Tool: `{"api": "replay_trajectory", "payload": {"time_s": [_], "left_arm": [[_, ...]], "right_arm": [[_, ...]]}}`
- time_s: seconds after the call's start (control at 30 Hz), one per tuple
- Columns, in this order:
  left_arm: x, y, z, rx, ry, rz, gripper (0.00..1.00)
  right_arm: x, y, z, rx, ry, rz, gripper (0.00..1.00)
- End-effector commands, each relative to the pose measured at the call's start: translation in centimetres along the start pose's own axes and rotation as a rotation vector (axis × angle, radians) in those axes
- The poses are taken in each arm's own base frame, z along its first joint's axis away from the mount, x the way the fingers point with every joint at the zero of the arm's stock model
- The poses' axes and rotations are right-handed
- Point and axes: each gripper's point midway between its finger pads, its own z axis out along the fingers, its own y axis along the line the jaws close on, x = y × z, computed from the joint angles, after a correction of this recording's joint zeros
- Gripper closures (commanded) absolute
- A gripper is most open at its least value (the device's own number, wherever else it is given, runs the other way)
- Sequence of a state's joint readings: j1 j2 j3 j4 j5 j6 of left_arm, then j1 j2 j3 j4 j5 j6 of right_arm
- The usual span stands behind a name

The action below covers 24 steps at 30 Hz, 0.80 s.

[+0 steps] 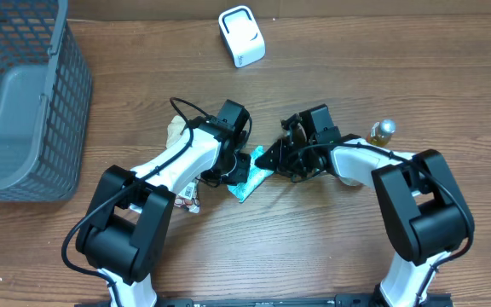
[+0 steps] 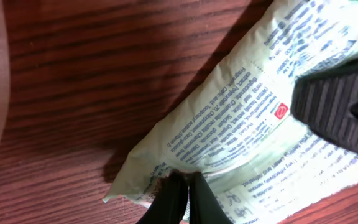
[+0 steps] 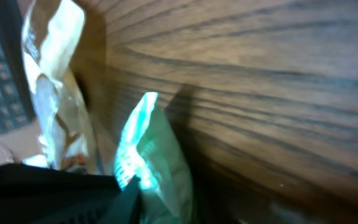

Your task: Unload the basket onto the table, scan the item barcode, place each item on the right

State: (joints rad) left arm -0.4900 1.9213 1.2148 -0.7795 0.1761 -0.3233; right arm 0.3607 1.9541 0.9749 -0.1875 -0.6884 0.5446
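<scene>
The teal-and-white printed plastic pouch point(image 1: 252, 179) is sitting at frame centre, its edge being pinched by the closed left end effector point(image 2: 180, 194). I cannot tell whether the right end effector point(image 1: 273, 159) is gripping. The pouch lies slack between the two.

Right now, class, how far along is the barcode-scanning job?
Done: the left gripper pinches the packet by its edge. In hand: the right gripper sits at its other end, grip unclear. Left: presenting the barcode to the white scanner, which stands well apart.
</scene>
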Motion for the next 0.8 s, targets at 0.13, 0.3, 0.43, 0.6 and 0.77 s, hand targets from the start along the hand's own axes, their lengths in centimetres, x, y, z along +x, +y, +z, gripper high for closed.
{"api": "replay_trajectory", "payload": {"time_s": [0.13,0.3,0.43,0.6,0.77], "left_arm": [[-1.7,0.8,-2.2,-0.088,-0.025,-0.018,0.96],[-5.4,1.9,-10.0,-0.185,-0.162,-0.044,0.96],[-7.5,4.5,-16.0,-0.264,-0.267,-0.107,0.96],[-9.1,8.8,-19.7,-0.299,-0.344,-0.218,0.92],[-8.9,14.8,-20.9,-0.331,-0.351,-0.362,0.82]], "right_arm": [[0.6,-1.4,0.8,0.047,0.012,0.023,0.95],[0.6,-1.4,0.8,0.048,0.012,-0.011,0.96],[0.6,-1.4,0.8,0.047,0.012,-0.011,0.96],[0.6,-1.4,0.8,0.047,0.012,-0.011,0.96],[0.6,-1.4,0.8,0.047,0.013,-0.01,0.96]]}}
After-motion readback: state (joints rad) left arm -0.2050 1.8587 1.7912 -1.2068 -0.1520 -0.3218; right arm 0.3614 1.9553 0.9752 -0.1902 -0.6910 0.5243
